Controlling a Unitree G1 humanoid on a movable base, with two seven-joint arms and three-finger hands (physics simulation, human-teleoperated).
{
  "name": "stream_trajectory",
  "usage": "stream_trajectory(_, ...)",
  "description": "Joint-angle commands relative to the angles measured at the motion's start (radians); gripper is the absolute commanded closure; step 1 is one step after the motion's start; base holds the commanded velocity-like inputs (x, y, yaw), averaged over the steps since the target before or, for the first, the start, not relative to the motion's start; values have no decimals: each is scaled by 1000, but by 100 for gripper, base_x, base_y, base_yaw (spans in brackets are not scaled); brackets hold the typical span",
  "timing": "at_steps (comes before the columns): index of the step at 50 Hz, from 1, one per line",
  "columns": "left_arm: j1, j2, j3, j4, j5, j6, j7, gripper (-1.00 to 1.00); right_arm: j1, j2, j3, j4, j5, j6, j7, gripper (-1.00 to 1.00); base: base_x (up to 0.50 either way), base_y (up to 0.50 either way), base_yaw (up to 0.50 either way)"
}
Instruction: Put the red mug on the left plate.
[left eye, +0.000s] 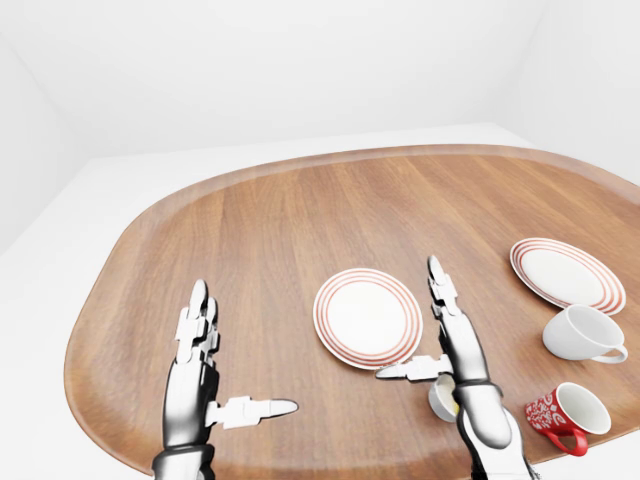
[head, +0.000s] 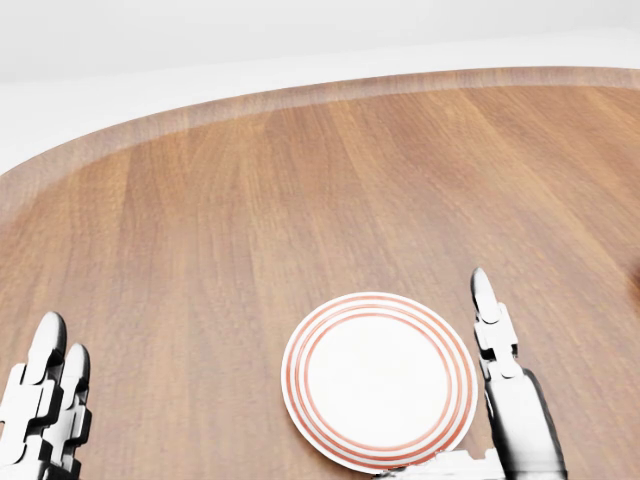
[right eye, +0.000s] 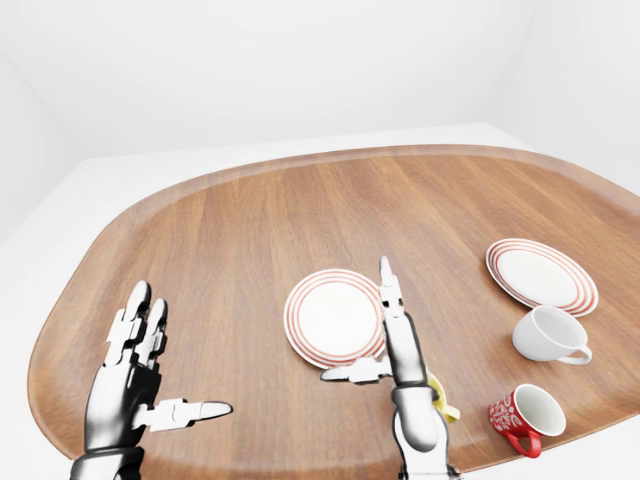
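Plates numbered two, red-ringed white left plate (left eye: 367, 317) and right plate (left eye: 566, 273); one red patterned mug (left eye: 563, 415) and one white mug (left eye: 582, 334); I kept left hand (left eye: 196, 375) and right hand (left eye: 452, 343) splayed wide.

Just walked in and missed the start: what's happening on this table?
A humanoid is at a wooden table with both hands open and empty. The right robot hand hovers beside the left plate, the left robot hand over bare wood. The red mug stands upright near the table's bottom-right edge, untouched. A white mug, a second plate and a small yellowish cup partly hidden by the right arm are also there.
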Motion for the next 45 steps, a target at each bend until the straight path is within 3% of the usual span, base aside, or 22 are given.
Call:
stream_trajectory(1,-12,0,-2,2,2,0,2,-100,-333,-69,-23,101,-583,6,16,-100,0,0,0)
stream_trajectory(4,-19,1,-13,3,16,0,10,-100,-404,-83,-88,17,-713,6,210,-100,0,0,0)
stream_trajectory(7,-19,3,-14,3,16,0,13,-100,-406,-70,-99,17,-729,6,224,-100,0,0,0)
stream_trajectory(8,-21,6,-10,3,12,0,12,-100,-509,-201,-138,70,-890,6,454,-100,0,0,0)
stream_trajectory(9,-21,6,-8,3,9,0,11,-100,-530,-214,-165,95,-930,6,503,-100,0,0,0)
stream_trajectory(31,-21,4,-7,3,9,0,9,-100,-541,-151,-225,102,-990,6,537,-100,0,0,0)
stream_trajectory(32,-30,0,-17,6,31,0,18,-100,-340,-471,-453,139,-843,6,670,-100,0,0,0)
stream_trajectory(34,-31,3,-20,6,31,0,23,-100,-351,-443,-520,150,-884,6,670,-100,0,0,0)
stream_trajectory(40,-31,7,-21,6,30,0,26,-100,-369,-407,-555,153,-919,6,670,-100,0,0,0)
stream_trajectory(41,-34,7,-32,3,42,0,29,-100,-278,-385,-731,303,-781,6,670,-100,0,0,0)
stream_trajectory(45,-31,17,-39,-1,40,0,39,-100,-247,-380,-785,431,-755,6,670,-100,0,0,0)
